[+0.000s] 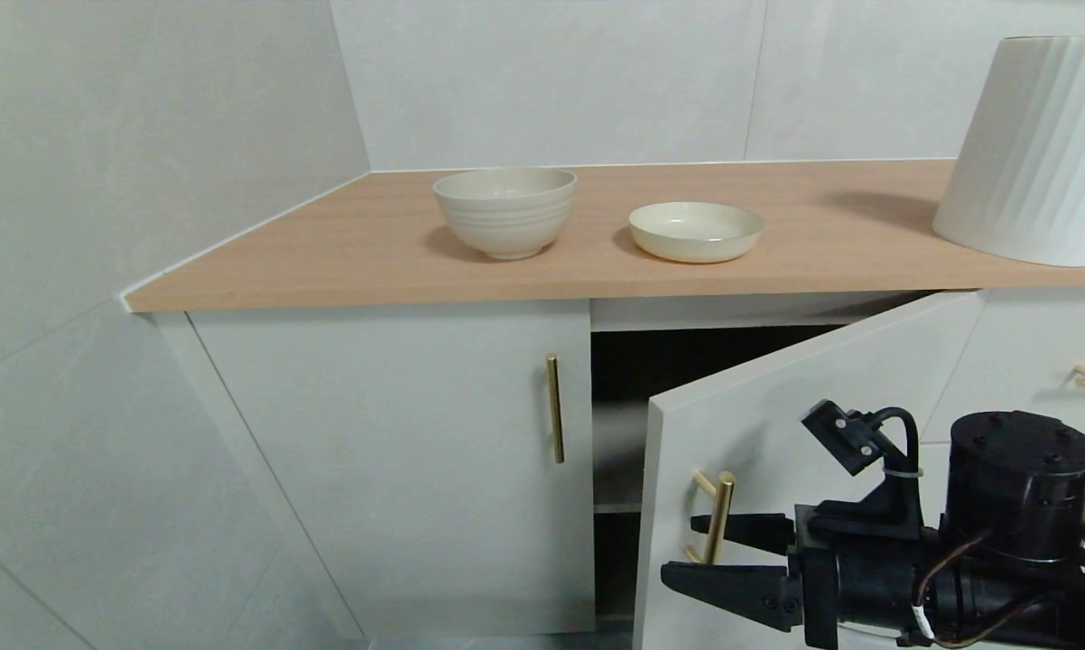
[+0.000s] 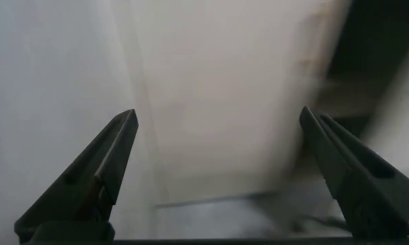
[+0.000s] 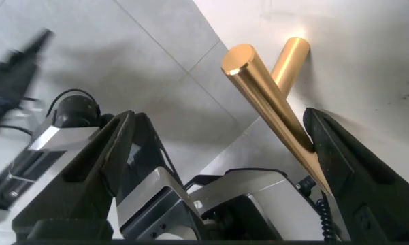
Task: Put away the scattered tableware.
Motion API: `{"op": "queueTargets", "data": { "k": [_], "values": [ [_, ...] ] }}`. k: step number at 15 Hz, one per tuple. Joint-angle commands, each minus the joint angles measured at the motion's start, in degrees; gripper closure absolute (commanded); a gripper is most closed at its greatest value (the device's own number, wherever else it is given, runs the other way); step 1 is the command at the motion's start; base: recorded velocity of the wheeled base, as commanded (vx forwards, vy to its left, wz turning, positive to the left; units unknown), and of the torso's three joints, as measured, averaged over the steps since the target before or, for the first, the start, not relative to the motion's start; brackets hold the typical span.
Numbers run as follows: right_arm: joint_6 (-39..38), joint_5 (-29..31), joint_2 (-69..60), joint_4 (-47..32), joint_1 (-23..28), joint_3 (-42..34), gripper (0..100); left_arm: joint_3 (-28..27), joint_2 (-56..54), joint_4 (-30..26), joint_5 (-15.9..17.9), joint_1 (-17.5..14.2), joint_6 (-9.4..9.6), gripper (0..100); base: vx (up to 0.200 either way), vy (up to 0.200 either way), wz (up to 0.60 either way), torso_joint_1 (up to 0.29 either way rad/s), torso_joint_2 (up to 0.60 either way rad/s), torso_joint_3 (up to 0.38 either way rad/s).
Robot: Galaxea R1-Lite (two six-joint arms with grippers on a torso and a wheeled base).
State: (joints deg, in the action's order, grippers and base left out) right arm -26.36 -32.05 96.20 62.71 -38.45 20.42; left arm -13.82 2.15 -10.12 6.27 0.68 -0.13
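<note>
Ribbed cream bowl (image 1: 505,209) and shallow cream dish (image 1: 696,231): side by side, not touching, on the wooden countertop (image 1: 326,262). Right gripper (image 1: 687,546): fingers parted around the brass handle (image 1: 719,515) of the ajar cabinet door (image 1: 777,397), not clamped. Left gripper (image 2: 218,116): fingers spread wide, holding nothing. White ribbed cylinder (image 1: 1034,149): countertop, right end.

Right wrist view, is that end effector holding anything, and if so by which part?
Nothing is held. The right end effector is open, straddling the gold door handle near its end, not closed on it.
</note>
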Motion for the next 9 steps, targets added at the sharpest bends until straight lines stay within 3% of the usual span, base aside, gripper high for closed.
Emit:
{"op": "queueTargets", "data": {
  "k": [1, 4, 7, 8, 9],
  "values": [
    [0.0, -0.4, -0.6, 0.0, -0.4, -0.3, 0, -15.5, 14.2, -8.3, 11.0, 0.6, -0.74, 0, 0.0, 0.0, 0.0, 0.0, 0.0, 0.0],
    [0.0, -0.3, -0.6, 0.0, -1.4, -0.6, 0, -22.3, 31.0, -4.9, 18.9, 0.7, -0.74, 0, 0.0, 0.0, 0.0, 0.0, 0.0, 0.0],
    [0.1, -0.3, -0.7, 0.0, -2.0, -0.8, 0, -23.0, 45.7, 5.1, 26.7, 1.8, -0.74, 0, 0.0, 0.0, 0.0, 0.0, 0.0, 0.0],
    [0.1, -0.3, -0.7, 0.0, -2.2, -0.9, 0, -23.0, 50.6, 7.7, 27.4, 4.6, -1.01, 0, 0.0, 0.0, 0.0, 0.0, 0.0, 0.0],
    [0.1, -0.4, -0.7, 0.0, -2.5, -1.2, 0, -22.8, 55.0, 10.1, 27.4, 7.8, -2.5, 0, 0.0, 0.0, 0.0, 0.0, 0.0, 0.0]
  ]
}}
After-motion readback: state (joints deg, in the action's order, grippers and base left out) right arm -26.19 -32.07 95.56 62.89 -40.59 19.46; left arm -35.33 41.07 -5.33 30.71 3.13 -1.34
